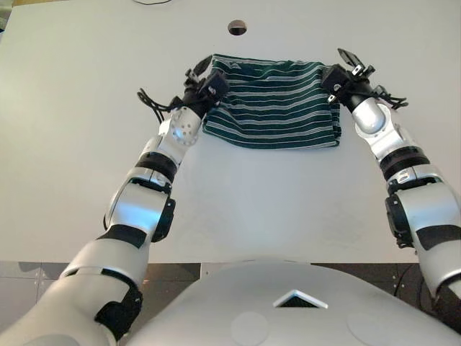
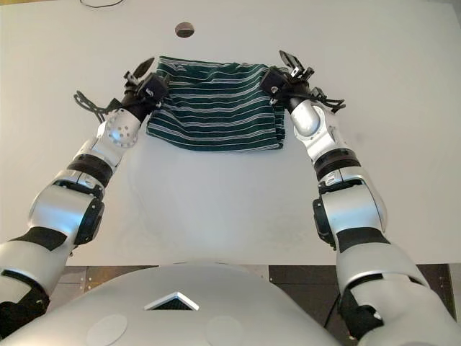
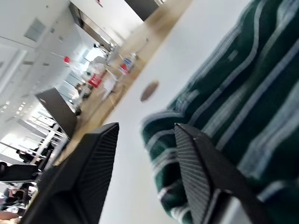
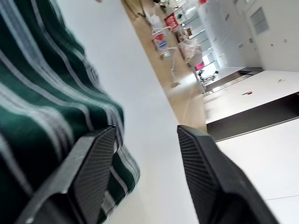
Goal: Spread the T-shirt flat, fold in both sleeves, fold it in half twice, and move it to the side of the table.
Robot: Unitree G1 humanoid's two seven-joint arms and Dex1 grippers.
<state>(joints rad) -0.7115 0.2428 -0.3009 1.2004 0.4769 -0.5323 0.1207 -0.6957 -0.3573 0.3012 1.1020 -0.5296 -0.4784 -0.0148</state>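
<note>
You are dealing with a striped green T-shirt that lies as a folded rectangle on the white table, in its far middle part, just short of the round hole in the tabletop. The left gripper sits at the shirt's far left corner and the right gripper at its far right corner. Both have their fingers spread apart and grip nothing. In the left wrist view one finger hangs over the striped edge while the other is over bare table, and the right wrist view shows the same straddle on the other side. Treat the cloth as light, soft and limp. It has no stiffness of its own, so any part you do not hold will likely sag or drag and pull the stack open. The near edge looks thick, which suggests several layers, and the top layer would probably slide off the ones beneath if you pinch it alone. Take hold at the two side edges near the corners, where the fingers already straddle the fabric, and get the lower finger under the whole stack before closing. The smooth tabletop probably gives little friction, so the bundle should slide easily. Move both arms together and at one pace, or the rectangle may skew, wrinkle or unfold on its way to the side.
</note>
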